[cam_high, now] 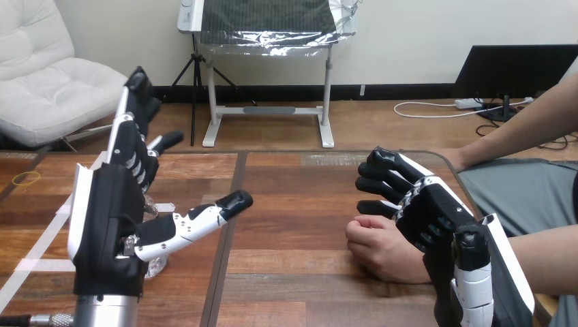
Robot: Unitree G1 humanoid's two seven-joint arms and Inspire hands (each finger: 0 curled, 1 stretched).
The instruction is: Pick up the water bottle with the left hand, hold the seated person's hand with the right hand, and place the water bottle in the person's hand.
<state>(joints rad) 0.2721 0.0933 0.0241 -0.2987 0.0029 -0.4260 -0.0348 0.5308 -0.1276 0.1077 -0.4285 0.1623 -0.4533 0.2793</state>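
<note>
My left hand (109, 204) is raised over the table's left part, open, with straight fingers pointing up and the thumb stretched right. A clear water bottle (158, 266) stands on the table right behind it, mostly hidden; just its base and a bit of its side show past the palm. At the right, the person's hand (378, 248) rests on the table as a loose fist. My right hand (429, 211) is held open above its wrist, fingers reaching forward. My thumb there is in view.
The person's other forearm (525, 122) reaches in from the upper right, ending at the table's far right edge. A yellow rubber band (27, 178) and white tape strips (37, 242) lie on the wooden table (300, 204) at the left.
</note>
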